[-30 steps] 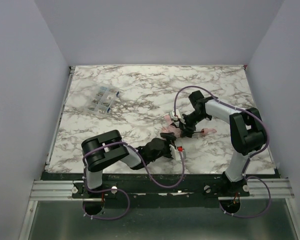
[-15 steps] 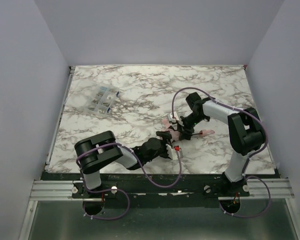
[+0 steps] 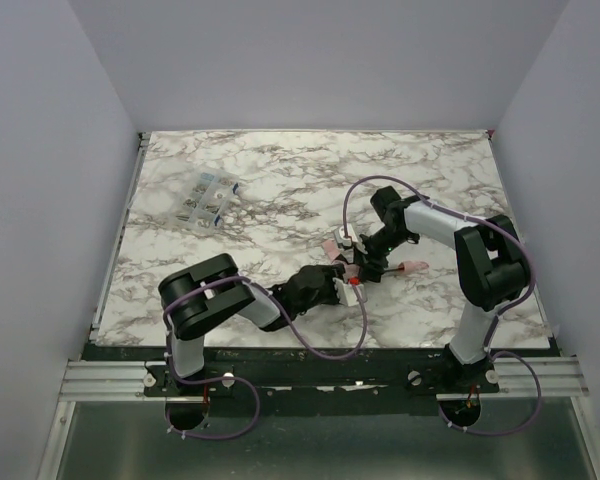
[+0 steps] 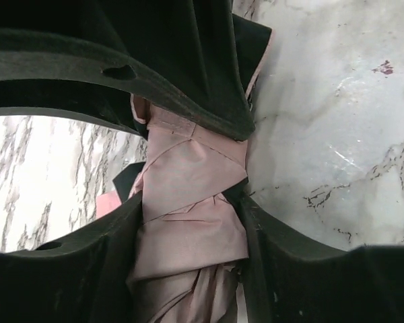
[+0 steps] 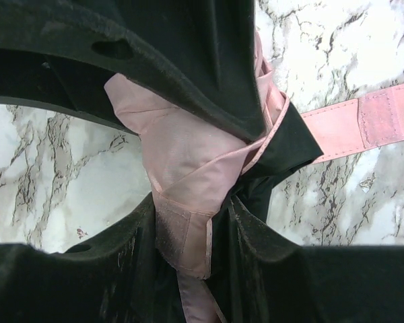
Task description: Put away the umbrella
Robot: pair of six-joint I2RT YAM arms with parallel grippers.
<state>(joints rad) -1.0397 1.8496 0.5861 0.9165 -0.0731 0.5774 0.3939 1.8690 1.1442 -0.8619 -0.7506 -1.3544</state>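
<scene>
White marble table [image 3: 243,259] lies under my two arms. Near me, my left tool [image 4: 195,165] pinches the folded pink umbrella [image 4: 188,229], which lies on the table a bit right of the middle. Just past it, my right tool [image 5: 209,168] pinches the same pink cloth. Its pink strap [image 5: 363,124] lies flat on the table. Far off on the left sits a small clear box [image 3: 207,199].

Umbrella [image 4: 188,202] on the table [image 3: 280,170] — left gripper [image 3: 340,275] at its 8 o'clock, right gripper [image 3: 364,258] at 2, pack [image 3: 208,199] far off at 10.
</scene>
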